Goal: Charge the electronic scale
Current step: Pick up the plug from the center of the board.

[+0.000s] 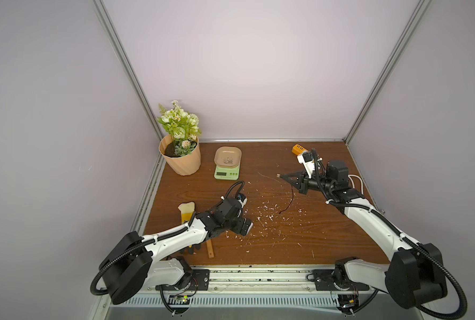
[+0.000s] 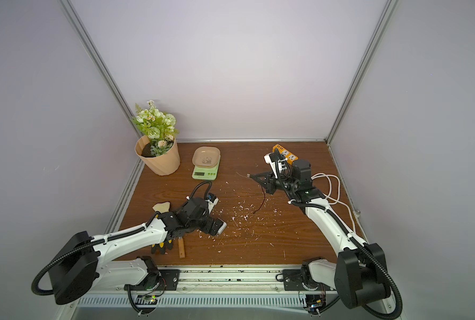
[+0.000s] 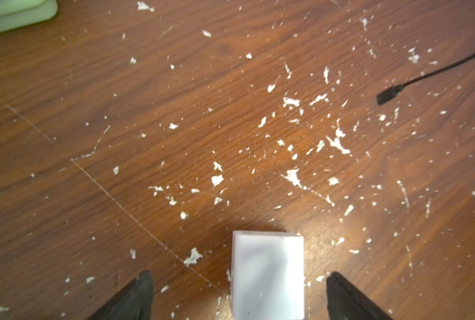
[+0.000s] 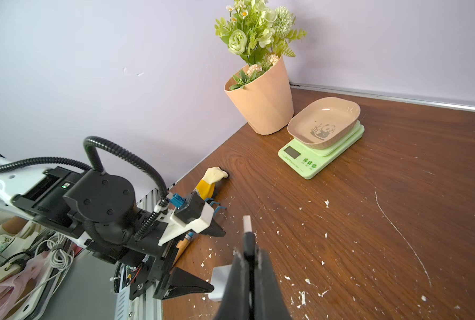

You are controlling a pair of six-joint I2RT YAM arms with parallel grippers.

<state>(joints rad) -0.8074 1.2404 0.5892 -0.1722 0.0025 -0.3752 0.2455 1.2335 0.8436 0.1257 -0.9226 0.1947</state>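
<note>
Pale-green electronic scale (image 1: pixel 227 173) at 12 o'clock on the table (image 1: pixel 327 235), near the back edge, display facing 6 o'clock; beige panda tray (image 1: pixel 228 157) seated on top. Just beside it at 9 o'clock, a peach flower pot (image 1: pixel 182 162). Out at 3 o'clock of the scale, well apart, the right claw (image 1: pixel 283 176): pressed together, pinching the silver USB plug (image 4: pixel 247 223) of a thin black cable (image 1: pixel 292 196), tip aimed toward 9 o'clock, held above the wood. Cable drooping from the pinch toward 6 o'clock, small dark connector (image 3: pixel 387 95) at its free end down by the table surface. Behind that claw, at 1 o'clock of the table, an orange power strip (image 2: pixel 286 153). At 6 o'clock of the scale, the left claw (image 3: pixel 239 274): spread wide, gripping nothing. Between its fingers (image 3: pixel 139 293) a white block (image 3: pixel 268 277), gaps on both sides, touching neither. White flecks (image 3: pixel 338 144) scattered over the centre of the table. At 8 o'clock, partly under the left arm, a yellow-and-black glove (image 1: pixel 187 213).
</note>
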